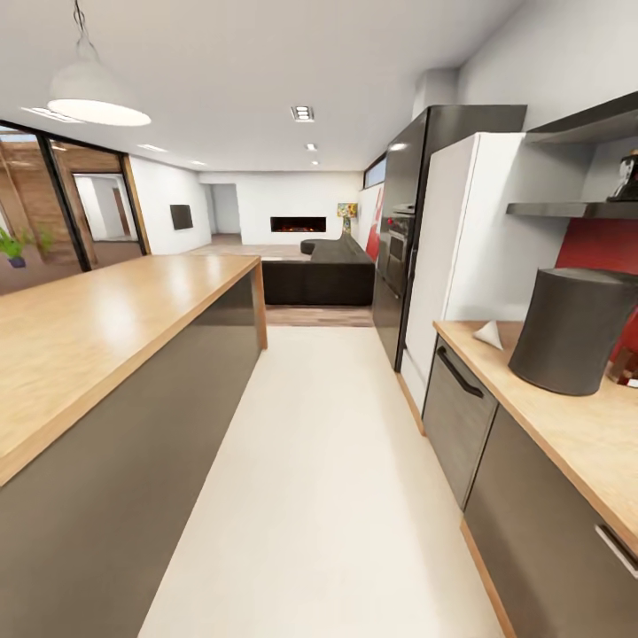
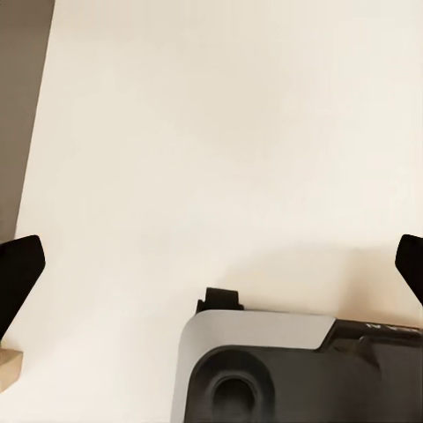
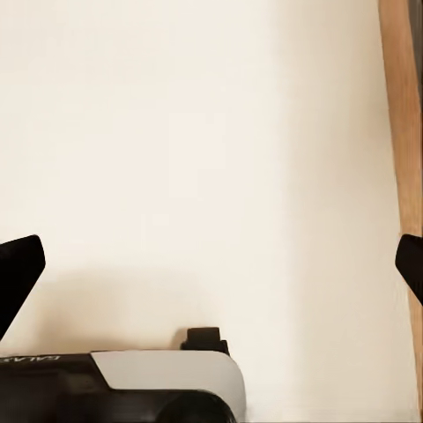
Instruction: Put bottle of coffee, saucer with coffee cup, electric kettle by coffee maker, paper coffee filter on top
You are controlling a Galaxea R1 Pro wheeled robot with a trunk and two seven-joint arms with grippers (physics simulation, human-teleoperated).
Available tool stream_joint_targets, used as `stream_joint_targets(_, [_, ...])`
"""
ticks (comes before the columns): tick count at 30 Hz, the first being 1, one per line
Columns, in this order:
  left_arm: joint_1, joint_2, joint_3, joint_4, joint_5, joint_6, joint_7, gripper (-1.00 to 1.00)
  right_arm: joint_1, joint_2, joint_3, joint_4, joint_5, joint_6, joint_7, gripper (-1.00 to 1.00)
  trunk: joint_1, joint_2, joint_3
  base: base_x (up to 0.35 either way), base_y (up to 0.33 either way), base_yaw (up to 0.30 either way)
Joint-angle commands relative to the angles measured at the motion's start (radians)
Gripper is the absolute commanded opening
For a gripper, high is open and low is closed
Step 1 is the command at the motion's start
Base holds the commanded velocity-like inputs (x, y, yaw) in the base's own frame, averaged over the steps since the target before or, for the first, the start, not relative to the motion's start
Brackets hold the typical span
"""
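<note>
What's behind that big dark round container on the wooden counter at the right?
Behind the dark cylindrical container on the right countertop you can see a red wall panel and, above it, a shelf. At its right edge something small peeks out; the container hides the rest.

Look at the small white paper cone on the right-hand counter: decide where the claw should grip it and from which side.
Judging from the head view, the paper cone lies tipped on the wooden counter, near its far end beside the white cabinet. Probably best to come from above on the aisle side and pinch its thin raised edge; the dark cylinder crowds the other side.
</note>
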Motion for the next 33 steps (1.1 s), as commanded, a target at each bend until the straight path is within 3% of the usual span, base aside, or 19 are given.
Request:
stream_joint_targets(1, [-0.001,0.000,-0.001,0.001,0.010,-0.003,-0.001,1.00,-0.001,0.002,-0.002,0.019,0.000,-0.005,0.001,1.00,-0.004,0.006,0.002,0.000,0.000,-0.002])
stream_joint_targets(33, [-0.001,0.000,-0.001,0.002,0.010,-0.001,0.000,1.00,-0.001,0.004,-0.008,0.048,-0.005,-0.044,-0.003,1.00,-0.126,0.230,0.102,0.000,0.000,0.000])
